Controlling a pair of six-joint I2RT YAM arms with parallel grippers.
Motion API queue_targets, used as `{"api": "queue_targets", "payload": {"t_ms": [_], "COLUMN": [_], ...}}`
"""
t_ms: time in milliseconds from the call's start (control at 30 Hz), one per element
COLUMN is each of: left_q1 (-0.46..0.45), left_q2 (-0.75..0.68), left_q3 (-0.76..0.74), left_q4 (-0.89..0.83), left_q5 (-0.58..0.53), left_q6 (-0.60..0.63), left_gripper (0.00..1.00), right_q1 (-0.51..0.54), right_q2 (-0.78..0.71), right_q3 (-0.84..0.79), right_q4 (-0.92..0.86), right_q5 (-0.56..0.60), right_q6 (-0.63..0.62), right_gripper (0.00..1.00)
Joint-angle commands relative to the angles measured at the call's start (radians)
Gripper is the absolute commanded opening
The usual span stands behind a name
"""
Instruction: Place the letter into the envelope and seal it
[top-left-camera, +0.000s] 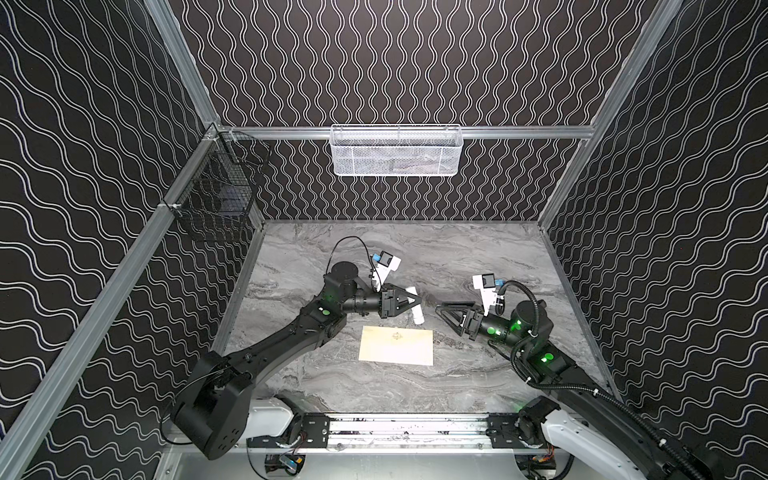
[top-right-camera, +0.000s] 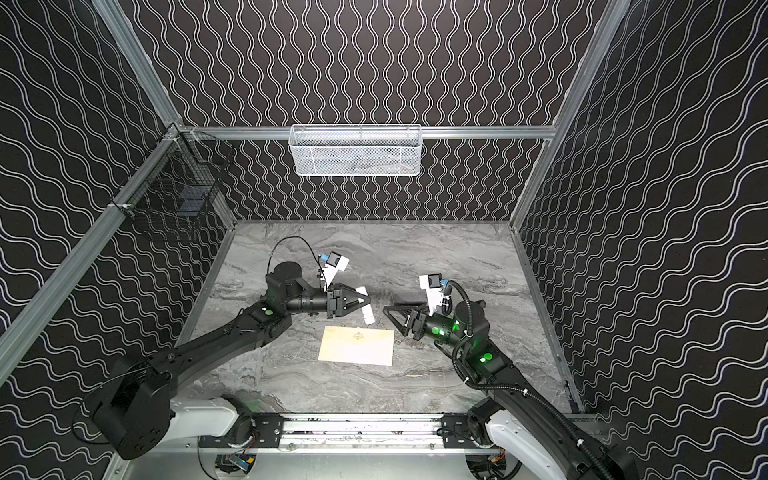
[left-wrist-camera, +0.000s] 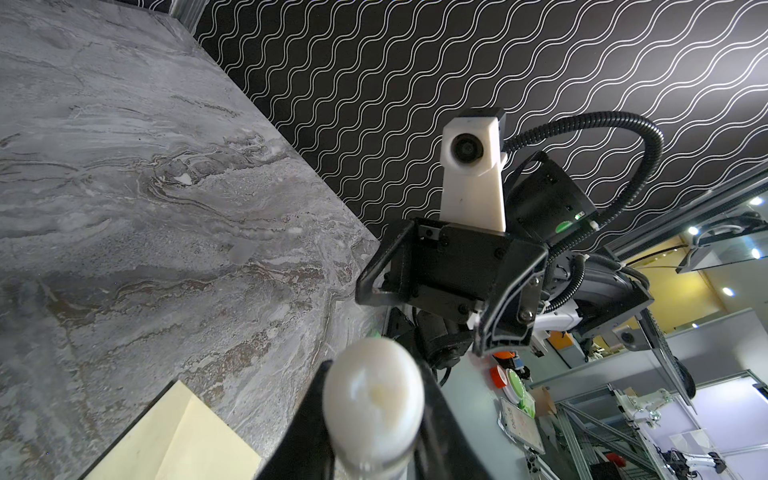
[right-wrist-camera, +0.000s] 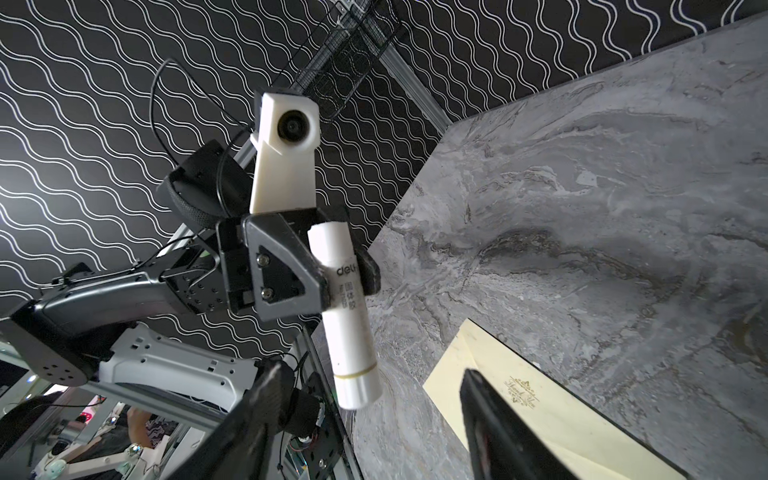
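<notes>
Two grippers up off the worktop (top-left-camera: 478, 257), facing each other behind the envelope (top-left-camera: 397, 347). The left gripper (top-left-camera: 413, 300) is clamped around the middle of a white glue stick (right-wrist-camera: 349, 324), which pokes out both sides of the jaws. I cannot tell whether its cap is on. The right gripper (top-left-camera: 445, 316) has its jaws apart with nothing between them.

The envelope lies flat on the worktop, near the front and centre in both top views, just in front of the two grippers and touched by neither. It is cream paper with a small dark printed mark (right-wrist-camera: 523, 390) near its far long edge. It looks closed, but I cannot tell whether the flap is stuck.

The letter shows in no view. It may be inside the envelope, but that can't be confirmed.

Handling, as a judgement:
- **Envelope:** thin, light and floppy, lying flush on a smooth worktop, so it is hard to pinch from above and likely to slide under a push. Best hold is at an edge or under the flap tip, with the other gripper pinning a corner.
- **Glue stick:** a rigid, smooth plastic tube, light, which could twist in the jaws if pressed down hard. The mid-body grip looks fine.
</notes>
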Motion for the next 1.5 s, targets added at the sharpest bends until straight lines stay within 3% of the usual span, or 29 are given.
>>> {"api": "queue_targets", "payload": {"t_ms": [0, 467, 667, 833, 1133, 1467], "left_q1": [0.0, -0.003, -0.002, -0.005, -0.02, -0.031], "left_q2": [-0.005, -0.019, -0.007, -0.018, -0.029, -0.058], "left_q3": [-0.002, -0.036, -0.039, -0.051, -0.075, -0.082], "left_q4": [0.059, 0.199, 0.301, 0.355, 0.421, 0.383], "left_q5": [-0.012, -0.023, -0.011, -0.011, -0.007, -0.024], "left_q6": [-0.015, -0.086, -0.137, -0.171, -0.211, -0.188], "left_gripper": [0.0, 0.0, 0.0, 0.0, 0.0, 0.0], "right_q1": [-0.002, -0.001, -0.001, 0.005, 0.092, 0.139], "right_q2": [-0.008, -0.061, -0.061, 0.014, 0.171, 0.238], "right_q3": [-0.007, 0.001, -0.017, -0.01, 0.022, 0.062], "right_q4": [0.065, 0.076, 0.17, 0.256, 0.359, 0.398], "right_q5": [-0.008, -0.007, -0.024, -0.125, -0.183, -0.211], "right_q6": [0.061, 0.179, 0.198, 0.193, 0.109, 0.09], "right_gripper": [0.7, 0.68, 0.69, 0.7, 0.6, 0.32]}}
